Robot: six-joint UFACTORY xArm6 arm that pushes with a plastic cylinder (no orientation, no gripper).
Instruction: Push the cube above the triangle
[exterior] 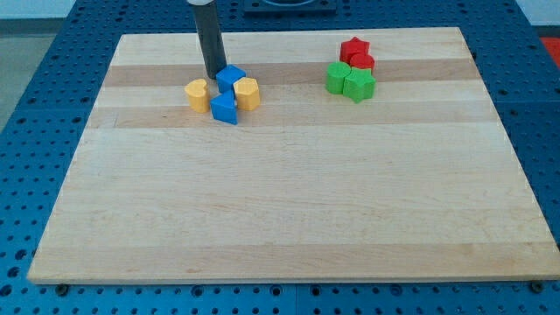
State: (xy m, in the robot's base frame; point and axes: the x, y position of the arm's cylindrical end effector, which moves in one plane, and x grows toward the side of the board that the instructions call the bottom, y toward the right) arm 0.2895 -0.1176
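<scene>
One blue cube (pixel 230 78) (small) touching my tip (pixel 214 73), above blue triangle (pixel 225 108).

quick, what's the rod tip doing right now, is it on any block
My tip: no gripper, holds nothing; it sits at the blue cube's left edge, seemingly touching, above the blue triangle.

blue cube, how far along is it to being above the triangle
Mostly done: the blue cube already sits toward the view's top of the blue triangle, close to or touching it. In hand: my tip rests at the cube's left edge. Left: perhaps a slight nudge to centre it.
</scene>
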